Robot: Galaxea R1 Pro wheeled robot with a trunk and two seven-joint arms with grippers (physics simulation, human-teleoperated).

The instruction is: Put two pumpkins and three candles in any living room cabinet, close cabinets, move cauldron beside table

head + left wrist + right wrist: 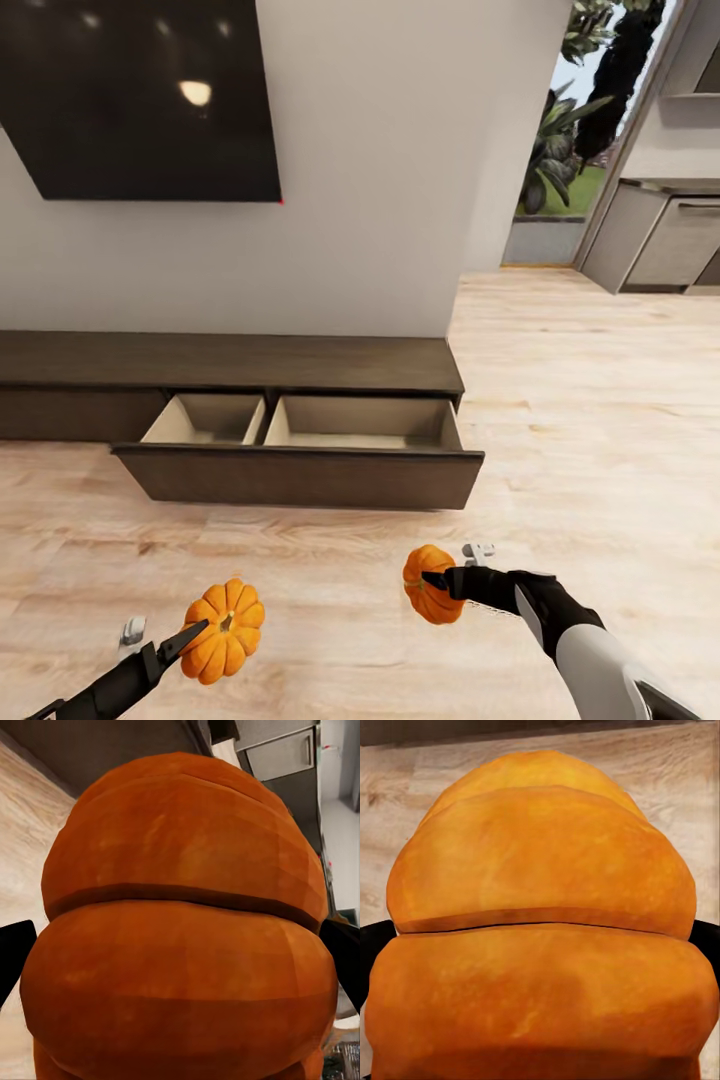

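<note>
head view has us facing the low dark-brown cabinet [230, 362] on the far wall, its wide drawer [300, 476] pulled out toward us, two pale compartments inside looking bare. nearer, over the plank floor [330, 610], our left gripper [190, 637] is clamped on one pumpkin [224, 630] and our right gripper [432, 580] is clamped on the other pumpkin [428, 585], both carried in the air, well short of the drawer. we judge them light and rigid, the rind hard and smooth. the deep ribs give the fingers a groove to seat in, so a hold across the belly should stay put; the round shape could roll once released, so we would lower each right down into a compartment. in the left wrist view the left-hand pumpkin shows broad matte lobes split by a dark crease.
</note>
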